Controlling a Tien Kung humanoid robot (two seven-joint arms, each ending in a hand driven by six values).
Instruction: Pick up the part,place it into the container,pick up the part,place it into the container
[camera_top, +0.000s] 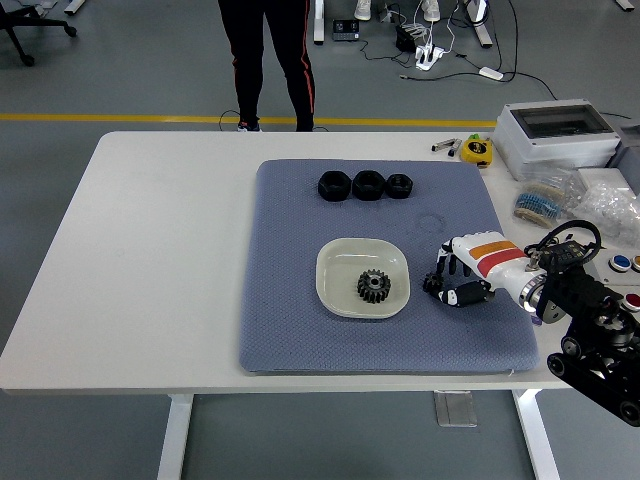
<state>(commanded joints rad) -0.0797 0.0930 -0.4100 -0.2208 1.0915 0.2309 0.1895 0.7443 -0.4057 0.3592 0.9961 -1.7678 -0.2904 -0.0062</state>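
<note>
A black gear (373, 286) lies in the pale green dish (338, 260) at the middle of the blue mat (290, 300). My right hand (447, 285), white with orange stripes, sits on the mat just right of the dish. Its fingers are curled around a small black gear (434, 284), which is mostly in view at their tips. Three black nut-shaped parts (367, 185) stand in a row at the mat's far side. My left arm is out of view.
A grey box (556, 133), a yellow tape measure (476, 150) and bags of small parts (575, 200) lie at the table's right. A person's legs (268, 60) stand beyond the far edge. A button panel (626, 280) sits by my right arm.
</note>
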